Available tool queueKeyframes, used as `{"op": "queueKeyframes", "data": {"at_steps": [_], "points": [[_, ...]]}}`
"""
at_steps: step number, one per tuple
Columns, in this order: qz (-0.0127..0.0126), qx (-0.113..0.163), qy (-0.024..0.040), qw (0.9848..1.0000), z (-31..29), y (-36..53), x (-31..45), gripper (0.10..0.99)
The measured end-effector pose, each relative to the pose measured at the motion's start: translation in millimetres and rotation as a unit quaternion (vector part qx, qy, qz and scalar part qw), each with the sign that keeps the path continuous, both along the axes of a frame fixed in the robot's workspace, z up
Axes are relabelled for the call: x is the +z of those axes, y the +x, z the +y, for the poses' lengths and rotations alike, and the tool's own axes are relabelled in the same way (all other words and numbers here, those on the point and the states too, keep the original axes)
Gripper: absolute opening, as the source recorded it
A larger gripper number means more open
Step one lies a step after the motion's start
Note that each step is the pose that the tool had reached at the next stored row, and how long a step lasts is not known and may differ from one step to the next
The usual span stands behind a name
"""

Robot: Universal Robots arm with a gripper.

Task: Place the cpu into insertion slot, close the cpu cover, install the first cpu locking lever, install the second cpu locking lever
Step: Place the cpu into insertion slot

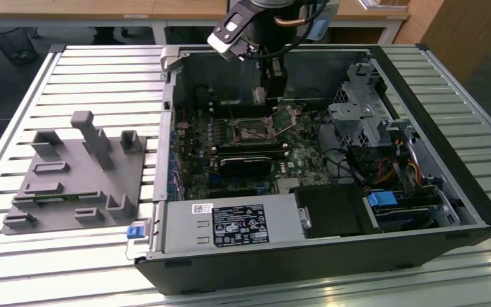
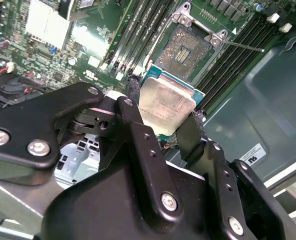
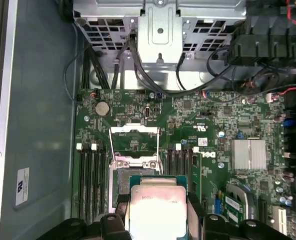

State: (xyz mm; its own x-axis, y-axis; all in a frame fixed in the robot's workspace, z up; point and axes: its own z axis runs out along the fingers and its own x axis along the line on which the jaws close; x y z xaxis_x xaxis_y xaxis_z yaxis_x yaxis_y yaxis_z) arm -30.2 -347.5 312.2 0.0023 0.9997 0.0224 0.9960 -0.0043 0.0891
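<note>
Above the board (image 3: 187, 130) inside the open case (image 1: 450, 192), the gripper (image 2: 165, 117) held the cpu (image 2: 166, 102) flat between its two black fingers (image 2: 138, 135) — jaws closed only to the chip's width, pressing on its opposite edges, with the silvery lid facing the wrist cameras. In both wrist views the cpu hung near the slot (image 3: 123, 180), overlapping its near edge but not seated. The slot lay bare, its dark contact field exposed within the metal rim, and memory slots (image 3: 90, 170) ran along either side. The cover (image 3: 134, 129) stood swung back off the slot on the side away from the cpu — green board showed through its window. A thin lever (image 2: 242, 46) stuck out free beside the slot. In the exterior view the arm (image 1: 250, 29) reached down over the case's far wall, and a grey fixture (image 1: 75, 173) sat on the slatted table (image 1: 84, 70) at the exterior view's left, close beside the case.
</note>
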Motion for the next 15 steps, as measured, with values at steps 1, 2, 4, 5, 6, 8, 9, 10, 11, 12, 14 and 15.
{"op": "queueKeyframes", "data": {"at_steps": [1,2,4,5,6,8,9,10,11,12,14,15], "points": [[-0.0001,0.001,0.0000,1.0000,0.7,0.0,-1.8,0.541],[0.0000,0.003,0.0000,1.0000,1.3,0.0,-3.6,0.541],[0.0000,0.005,-0.0001,1.0000,2.0,0.0,-7.1,0.541],[0.0000,0.006,-0.0001,1.0000,2.1,0.0,-8.9,0.541],[0.0000,0.007,0.0001,1.0000,2.1,0.0,-10.8,0.541],[0.0000,0.007,0.0001,1.0000,2.1,-0.1,-14.5,0.541],[0.0000,0.007,0.0001,1.0000,2.1,-0.1,-16.3,0.541],[0.0000,0.008,0.0002,1.0000,2.1,-0.1,-18.1,0.541],[0.0000,0.008,0.0002,1.0000,2.1,-0.1,-19.9,0.541],[0.0000,0.008,0.0001,1.0000,2.1,-0.1,-21.6,0.541],[-0.0006,0.008,0.0001,1.0000,2.1,-0.1,-25.2,0.541],[-0.0007,0.008,0.0001,1.0000,2.1,-0.1,-27.2,0.541]]}}
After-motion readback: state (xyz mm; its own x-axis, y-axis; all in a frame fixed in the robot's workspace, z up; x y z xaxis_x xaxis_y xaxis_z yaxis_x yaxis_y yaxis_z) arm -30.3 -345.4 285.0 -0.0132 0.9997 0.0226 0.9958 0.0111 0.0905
